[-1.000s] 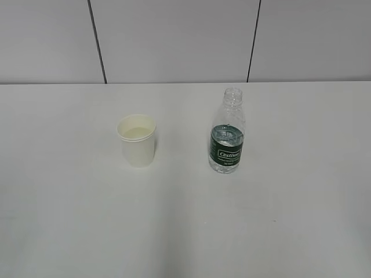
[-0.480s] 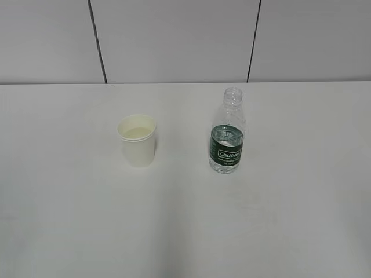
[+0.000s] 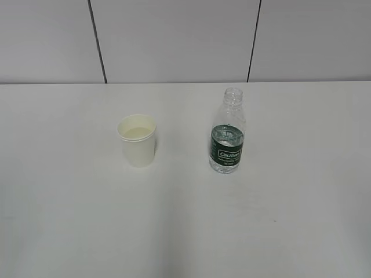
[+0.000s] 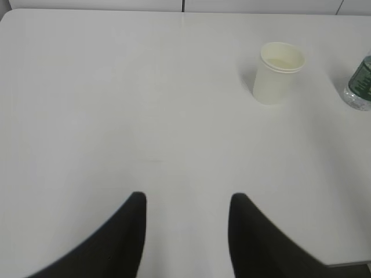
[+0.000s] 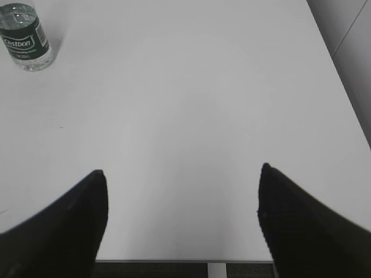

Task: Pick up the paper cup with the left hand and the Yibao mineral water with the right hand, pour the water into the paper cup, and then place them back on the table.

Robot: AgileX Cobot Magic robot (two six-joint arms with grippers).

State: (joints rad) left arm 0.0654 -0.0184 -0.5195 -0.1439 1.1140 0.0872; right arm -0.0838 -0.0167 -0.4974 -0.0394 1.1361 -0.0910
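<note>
The off-white paper cup [image 3: 137,141] stands upright on the white table [image 3: 185,220], left of centre, with pale liquid inside. It also shows in the left wrist view [image 4: 278,72]. The uncapped Yibao mineral water [image 3: 227,135] stands upright to its right, part full; its lower part shows in the right wrist view [image 5: 26,37] and its edge in the left wrist view [image 4: 360,87]. My left gripper [image 4: 186,200] is open and empty over the near left table, far from the cup. My right gripper [image 5: 182,172] is open and empty near the front edge, far from the bottle. Neither arm shows in the exterior view.
A grey panelled wall [image 3: 174,40] runs behind the table. The table's front edge [image 5: 174,262] lies just under my right gripper, and its right edge [image 5: 342,87] is at that view's right.
</note>
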